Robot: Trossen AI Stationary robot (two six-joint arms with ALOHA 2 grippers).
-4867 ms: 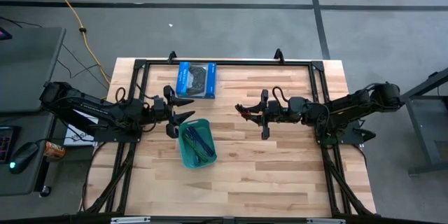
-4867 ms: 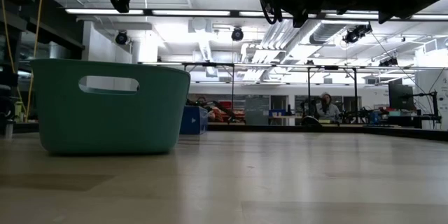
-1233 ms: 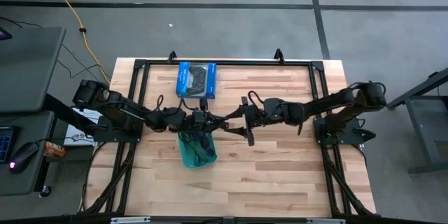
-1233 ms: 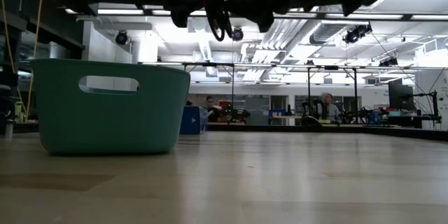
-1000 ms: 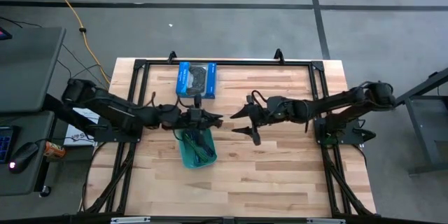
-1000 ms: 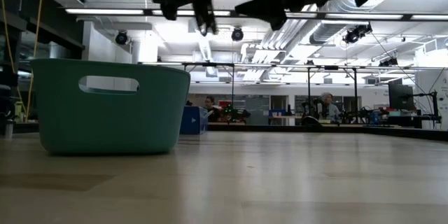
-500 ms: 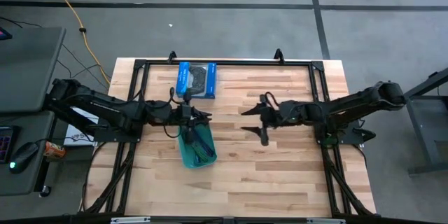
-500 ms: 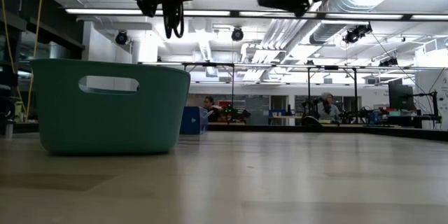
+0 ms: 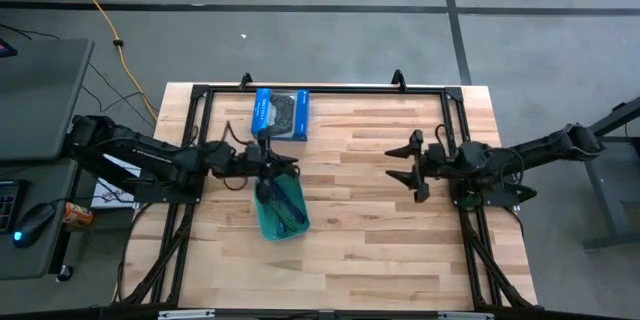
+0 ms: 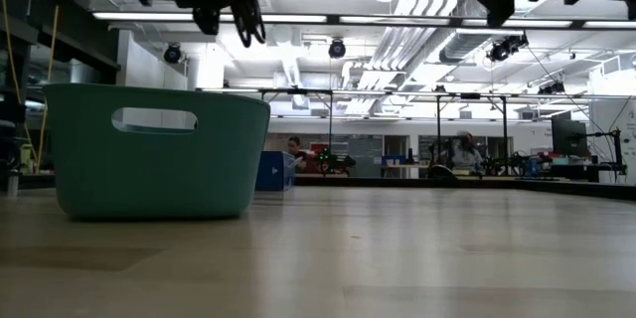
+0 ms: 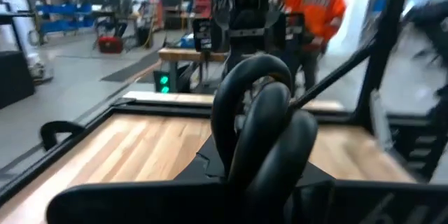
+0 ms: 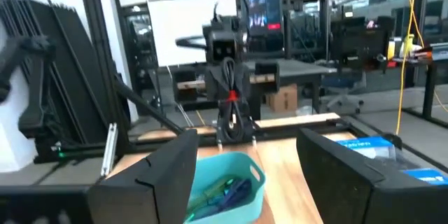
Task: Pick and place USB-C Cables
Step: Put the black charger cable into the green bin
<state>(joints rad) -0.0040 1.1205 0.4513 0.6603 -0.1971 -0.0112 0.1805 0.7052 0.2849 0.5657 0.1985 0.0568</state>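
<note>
USB-C cable, a small black bundle with a red tie [image 12: 231, 108], hangs pinched in the closed left end effector [image 9: 268, 167], directly above the teal plastic bin [image 9: 283, 223]. Green and blue cable bundles [image 12: 225, 190] lie inside that bin. Well apart, the right end effector [image 9: 408, 167] hovers partly open and empty over the wooden table [image 9: 380, 250].

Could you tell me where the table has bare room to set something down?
The widest bare wood is the whole near strip, below the bin and both arms. The middle, between the bin and the open right gripper, is also free. It is crowded at the bin's far rim: the left gripper hangs there shut on a black cable, with the blue box just beyond.
</note>
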